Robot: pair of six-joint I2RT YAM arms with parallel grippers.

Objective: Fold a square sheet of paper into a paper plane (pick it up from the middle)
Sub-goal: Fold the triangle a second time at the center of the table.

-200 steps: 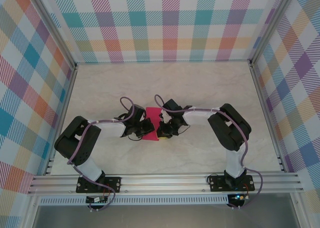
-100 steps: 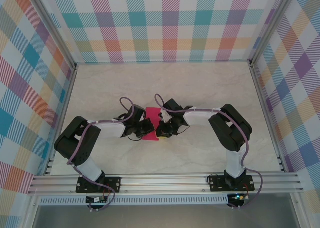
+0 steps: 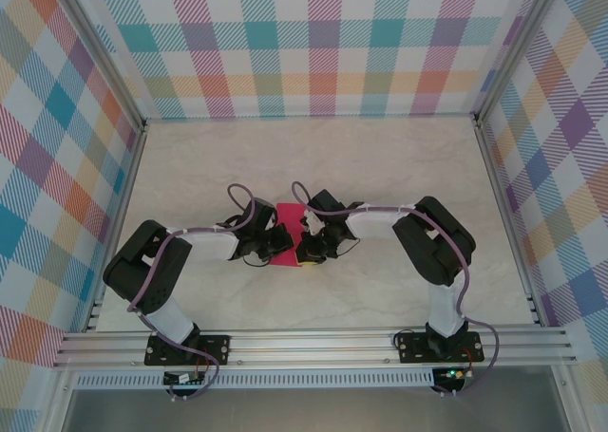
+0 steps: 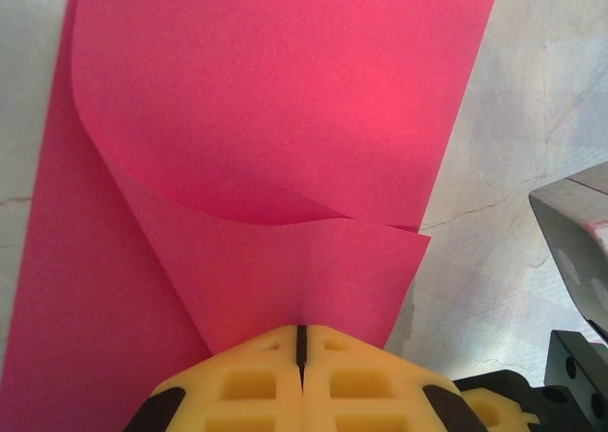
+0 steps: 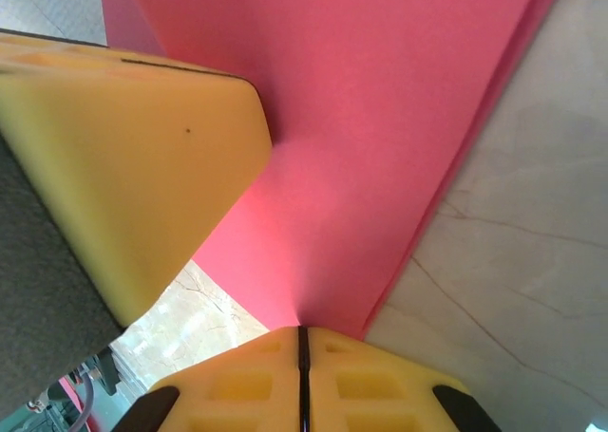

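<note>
The square sheet of paper (image 3: 290, 225), crimson-pink, sits low over the middle of the table between both grippers and is partly folded onto itself. In the left wrist view the paper (image 4: 285, 100) curls over in a loose flap, and my left gripper (image 4: 301, 331) is shut on its near edge. The right wrist view shows the paper (image 5: 380, 119) in doubled layers, with my right gripper (image 5: 302, 331) shut on its edge. From above, the left gripper (image 3: 274, 243) and right gripper (image 3: 306, 246) face each other, almost touching. No paper plane shape is formed.
The pale marbled table (image 3: 380, 166) lies open all around the paper. Metal frame rails (image 3: 313, 342) run along the near edge, and checked fabric walls (image 3: 313, 43) close in the other sides. The left gripper's yellow finger (image 5: 123, 166) looms close in the right wrist view.
The right gripper has edged slightly left toward the left gripper. The paper and the left arm stay about where they were.
</note>
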